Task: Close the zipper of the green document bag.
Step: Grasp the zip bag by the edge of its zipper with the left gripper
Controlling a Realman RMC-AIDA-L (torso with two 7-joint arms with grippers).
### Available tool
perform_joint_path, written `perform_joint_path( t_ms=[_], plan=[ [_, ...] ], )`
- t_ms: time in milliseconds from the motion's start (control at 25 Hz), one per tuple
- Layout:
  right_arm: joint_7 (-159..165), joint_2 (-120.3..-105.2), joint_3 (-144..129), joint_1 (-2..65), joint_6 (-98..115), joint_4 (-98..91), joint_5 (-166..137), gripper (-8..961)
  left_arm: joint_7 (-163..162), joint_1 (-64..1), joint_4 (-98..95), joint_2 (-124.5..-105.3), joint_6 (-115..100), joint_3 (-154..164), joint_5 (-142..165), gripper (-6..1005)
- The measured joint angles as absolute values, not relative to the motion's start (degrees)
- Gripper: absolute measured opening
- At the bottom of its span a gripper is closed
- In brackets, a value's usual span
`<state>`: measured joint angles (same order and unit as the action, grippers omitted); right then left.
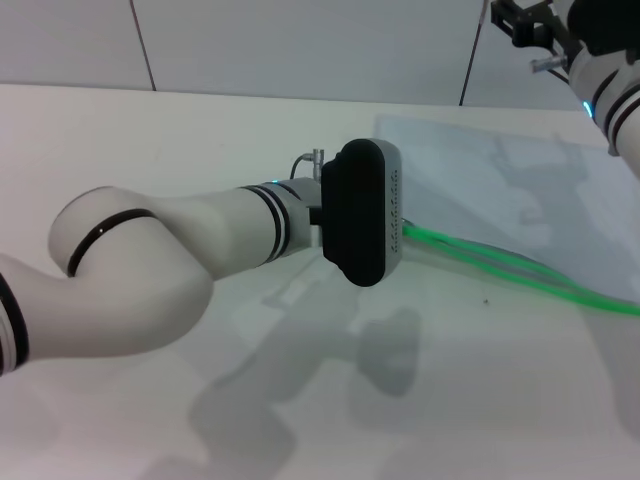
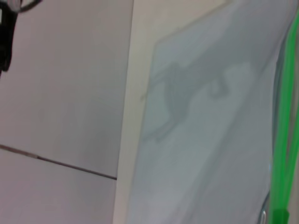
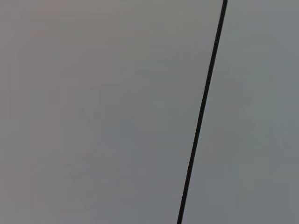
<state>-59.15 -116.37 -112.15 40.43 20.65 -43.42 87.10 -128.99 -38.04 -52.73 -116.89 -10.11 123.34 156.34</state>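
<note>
Where the bag lies flat on the white worktop, zipper along its near edge, left gripper just beside that strip's end. Jaws hidden: spread or pressed, cannot tell. Left wrist view alone: green slider. Right gripper high, far right; right wrist view, only wall.

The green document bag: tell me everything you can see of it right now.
The green document bag is a large flat pouch of translucent greyish plastic, lying flat on the white table toward the robot's right. Arm shadows fall across its surface. Along its near long edge runs the zipper, a thin bright green strip that seems to split into two lines, so it looks at least partly open. The left claw covers the strip's near end; contact cannot be seen. The right claw is raised beyond the bag's far edge.
</note>
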Motion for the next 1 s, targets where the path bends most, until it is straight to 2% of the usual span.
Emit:
perform_joint_path(
  t_ms=[680, 1000],
  plan=[
    [-59.15, -116.38, -112.15, 40.63, 20.65, -43.42, 87.1, 851, -129.28, -39.29, -50.5, -116.95, -9.04, 124.15, 155.2, 821],
    [-59.15, -116.45, -112.15, 40.69, 20.65, -43.42, 87.15, 848, -129.3, -39.49, -49.98, -116.99, -7.95, 124.21, 154.77, 701]
  ],
)
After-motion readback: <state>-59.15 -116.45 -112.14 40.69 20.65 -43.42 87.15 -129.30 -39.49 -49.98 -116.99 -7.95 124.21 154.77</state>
